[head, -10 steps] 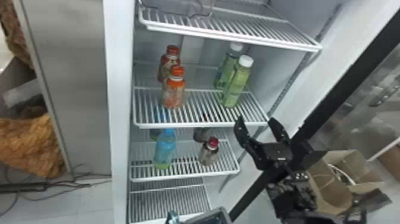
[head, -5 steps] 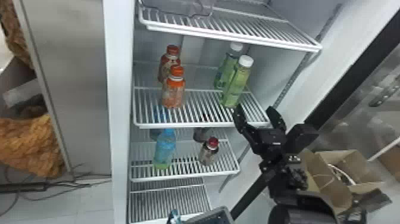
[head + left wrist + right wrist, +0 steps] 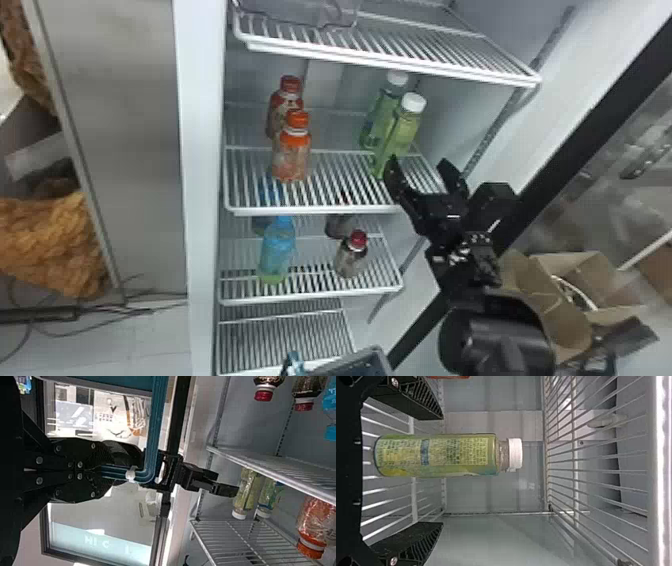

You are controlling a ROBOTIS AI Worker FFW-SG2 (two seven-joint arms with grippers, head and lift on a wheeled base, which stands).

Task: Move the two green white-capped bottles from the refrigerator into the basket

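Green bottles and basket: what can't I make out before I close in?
- Rear green bottle: part of its body, head view, behind the front green bottle.
- Front green bottle: part of its base, head view, behind the right gripper.
- Basket: most of its inside, cut off by the head view's bottom edge.
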